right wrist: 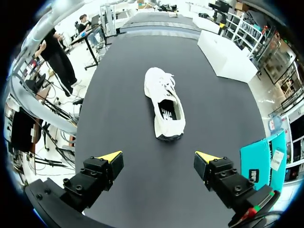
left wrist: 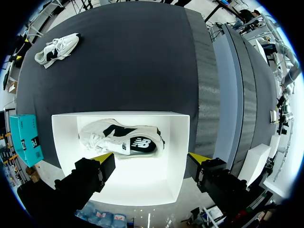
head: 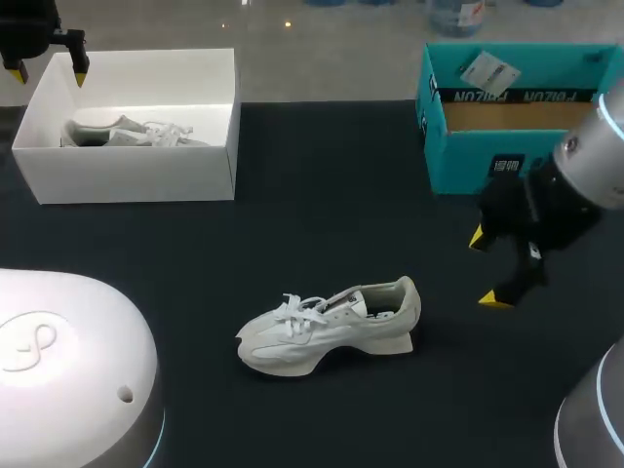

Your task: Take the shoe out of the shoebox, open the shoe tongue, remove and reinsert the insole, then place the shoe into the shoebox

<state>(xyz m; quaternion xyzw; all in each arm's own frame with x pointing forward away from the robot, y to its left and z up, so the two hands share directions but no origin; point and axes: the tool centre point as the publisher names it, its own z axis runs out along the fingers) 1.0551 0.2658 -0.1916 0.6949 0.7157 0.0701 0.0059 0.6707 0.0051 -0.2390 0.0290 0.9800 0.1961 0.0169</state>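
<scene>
Shoe: our white shoe point(head: 330, 327) stands on its sole on the dark desk point(head: 322, 195). It lies straight ahead of our right gripper point(right wrist: 158, 156), in line with the gap between the fingers. Its heel is the end nearer the gripper and its toe points away.
Shoe detail: in the right wrist view the shoe point(right wrist: 165, 102) shows its opening, with laces lying loose over the front. Nothing touches it.
Right gripper: the fingers stand wide apart and hold nothing. In the head view the right gripper point(head: 486, 268) sits beside the heel end, near it but clear of it.
Left gripper: our left gripper point(left wrist: 151, 159) hangs over the white shoebox point(left wrist: 180, 156), fingers spread wide and closed on nothing. In the head view it point(head: 49, 70) is above the box's far corner, well apart from the shoe on the desk.
White shoebox: it point(head: 127, 127) is open, and a second shoe point(left wrist: 121, 139) stands on its sole inside, just ahead of the left gripper's fingertips. From the right gripper this box point(right wrist: 227, 59) is far ahead, beyond the shoe and off to one side.
Teal box: an open teal box point(head: 517, 107) stands just beside the right gripper, on the side away from the shoe; the right wrist view shows it point(right wrist: 266, 161) next to one finger.
In the way: between the right gripper and the shoe we see only bare desk.
</scene>
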